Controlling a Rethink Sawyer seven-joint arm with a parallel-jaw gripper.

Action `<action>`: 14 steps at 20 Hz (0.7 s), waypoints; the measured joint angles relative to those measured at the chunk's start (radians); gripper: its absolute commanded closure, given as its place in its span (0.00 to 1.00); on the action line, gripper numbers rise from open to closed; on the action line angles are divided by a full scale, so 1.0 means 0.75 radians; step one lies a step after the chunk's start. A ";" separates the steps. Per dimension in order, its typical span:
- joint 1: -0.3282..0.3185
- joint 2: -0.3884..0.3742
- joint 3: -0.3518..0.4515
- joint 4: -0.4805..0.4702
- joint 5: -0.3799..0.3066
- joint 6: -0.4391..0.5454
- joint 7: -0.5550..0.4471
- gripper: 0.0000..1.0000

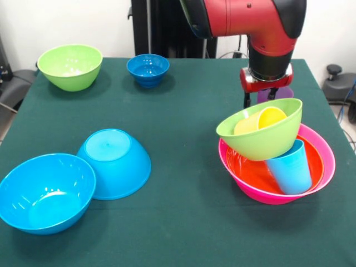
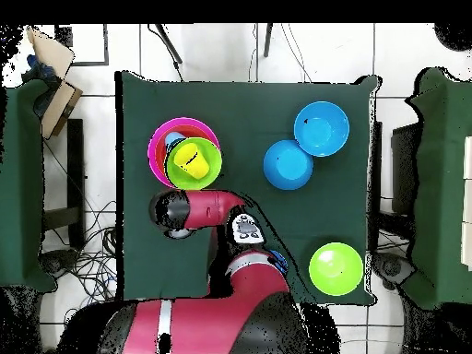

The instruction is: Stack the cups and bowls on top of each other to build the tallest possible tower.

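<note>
Surface: table covered in dark green cloth point(image 1: 183, 133).
Upper left of the front view: glossy lime green plastic bowl point(image 1: 70, 67), upright.
Upper centre: small dark-blue footed bowl point(image 1: 148, 69), upright.
Lower left: bright blue plastic bowl point(image 1: 45, 192), upright, touching a second bright blue bowl point(image 1: 115, 162) lying rim-down.
Right: large pink plastic bowl point(image 1: 317, 178), resting on the cloth.

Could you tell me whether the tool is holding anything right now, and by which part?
It is holding nothing: the tool is behind the tilted green bowl, with something purple beside it.
</note>
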 measured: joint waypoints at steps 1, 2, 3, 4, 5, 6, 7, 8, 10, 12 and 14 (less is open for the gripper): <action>0.003 0.006 0.000 -0.003 0.000 -0.008 0.000 0.00; 0.006 0.012 -0.001 -0.005 0.000 -0.016 0.000 0.00; 0.006 0.012 -0.003 -0.008 0.000 -0.021 0.000 0.00; 0.006 0.013 -0.005 -0.011 0.000 -0.026 0.000 1.00; 0.006 0.013 -0.005 -0.011 0.000 -0.026 0.000 1.00; 0.006 0.012 -0.006 -0.012 0.000 -0.027 0.000 1.00; 0.006 0.011 -0.009 -0.013 0.001 -0.031 0.003 1.00; 0.006 0.008 -0.013 -0.013 0.001 -0.039 0.008 1.00; 0.005 0.004 -0.013 -0.013 0.001 -0.050 0.017 1.00; 0.005 0.001 -0.013 -0.013 0.001 -0.052 0.021 1.00; 0.005 -0.005 -0.013 -0.013 0.001 -0.053 0.023 1.00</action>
